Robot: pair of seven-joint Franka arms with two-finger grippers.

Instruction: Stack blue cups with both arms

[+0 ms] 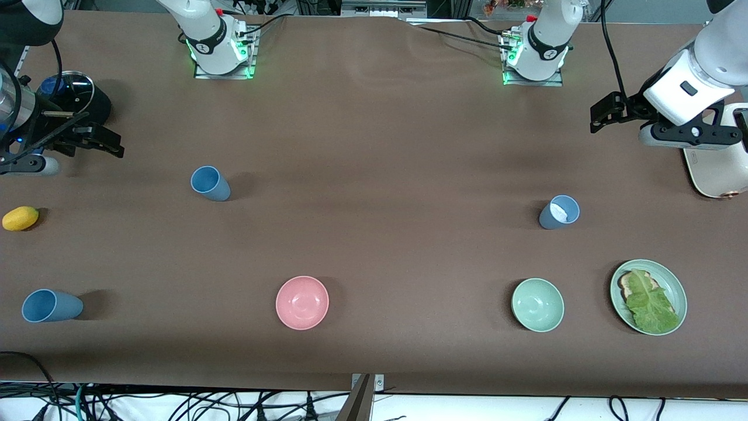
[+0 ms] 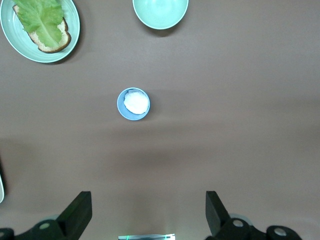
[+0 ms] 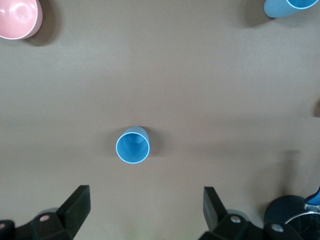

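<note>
Three blue cups stand apart on the brown table. One cup [image 1: 210,183] is toward the right arm's end and shows in the right wrist view [image 3: 132,145]. A second cup [image 1: 51,305] is nearer the front camera, at that same end [image 3: 292,6]. The cup with a white patch inside [image 1: 559,211] is toward the left arm's end [image 2: 133,103]. My right gripper [image 1: 108,143] is open and empty, above the table near the black pot [image 3: 145,195]. My left gripper [image 1: 605,114] is open and empty, above the table at its own end [image 2: 146,200].
A pink bowl [image 1: 302,302], a green bowl [image 1: 537,304] and a green plate [image 1: 678,286] with bread and lettuce lie near the front edge. A yellow fruit [image 1: 20,218] and a black pot [image 1: 76,96] are at the right arm's end. A white appliance [image 1: 716,169] is at the left arm's end.
</note>
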